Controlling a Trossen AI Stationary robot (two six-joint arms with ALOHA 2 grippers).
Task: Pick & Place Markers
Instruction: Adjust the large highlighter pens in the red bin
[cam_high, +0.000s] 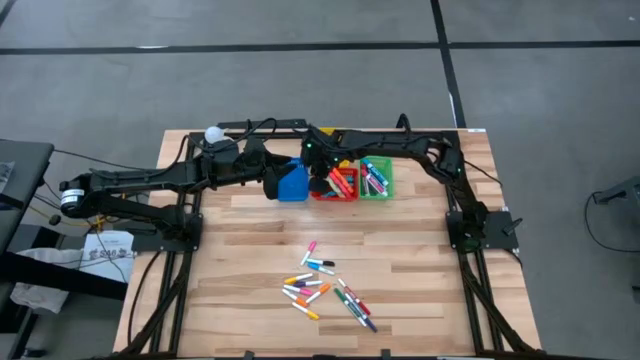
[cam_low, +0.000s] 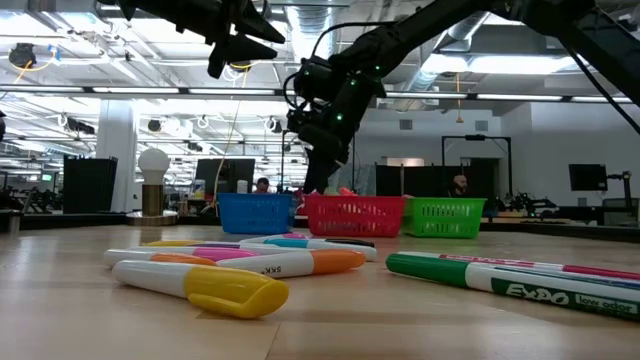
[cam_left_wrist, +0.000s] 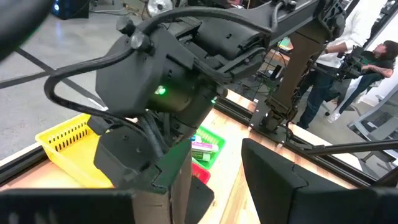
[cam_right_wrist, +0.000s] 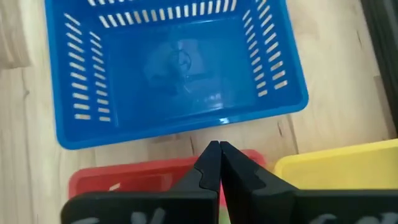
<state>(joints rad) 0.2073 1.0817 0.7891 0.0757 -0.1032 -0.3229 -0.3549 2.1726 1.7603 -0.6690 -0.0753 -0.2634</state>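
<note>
Two grippers crowd the bins at the top centre of the high view. Your right gripper (cam_right_wrist: 214, 152) is clenched with nothing between its fingers, hanging over the near edge of the red bin (cam_high: 335, 190), with the blue bin (cam_right_wrist: 177, 68) just ahead of it. Your left gripper (cam_high: 272, 183) hovers by the blue bin. Its fingers (cam_left_wrist: 273, 171) stand apart, and nothing shows between them.

I judge this to be the gap between a drop and the next pick. Some markers already lie in the red bin and in the green bin (cam_high: 378, 178), while the loose markers (cam_high: 325, 290) are well apart from both grippers, scattered at the lower centre of the high view. Your next move calls for lifting one arm clear of the bins, opening its fingers and coming down over a single marker at the pile's edge.

Only the right wrist view shows you that the blue bin is empty. Only the wrist views show the yellow bin (cam_left_wrist: 68, 140) plainly. The low view alone shows how high the left gripper rides, at the upper left of the frame.
</note>
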